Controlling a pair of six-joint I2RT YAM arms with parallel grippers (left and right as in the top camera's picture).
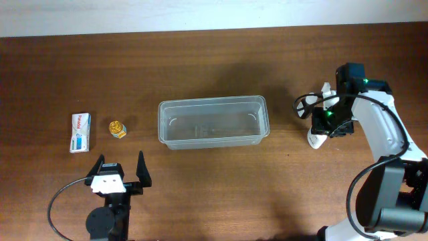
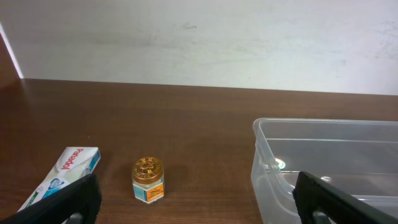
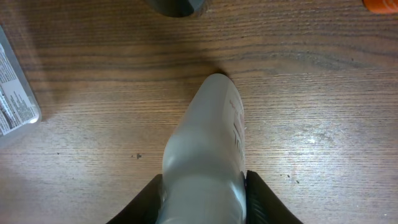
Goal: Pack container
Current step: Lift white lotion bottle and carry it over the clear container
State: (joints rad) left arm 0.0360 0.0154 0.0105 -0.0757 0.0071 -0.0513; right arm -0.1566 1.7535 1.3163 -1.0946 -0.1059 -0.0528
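Note:
The clear plastic container (image 1: 162,124) stands empty at the table's middle; its left end shows in the left wrist view (image 2: 323,122). My right gripper (image 1: 329,122) is to the container's right, shut on a white bottle (image 1: 315,139). In the right wrist view both fingers (image 3: 204,198) press the bottle (image 3: 208,137), whose far end points down at the wood. My left gripper (image 1: 120,171) is open and empty near the front left (image 2: 196,205). A small gold-lidded jar (image 1: 118,128) (image 2: 148,179) and a white Panadol box (image 1: 80,132) (image 2: 65,169) lie ahead of it.
A white item lies just left of the right gripper. The right wrist view shows a labelled clear pack (image 3: 13,93) at the left, a dark round object (image 3: 177,5) at the top and an orange edge (image 3: 380,5) at the top right.

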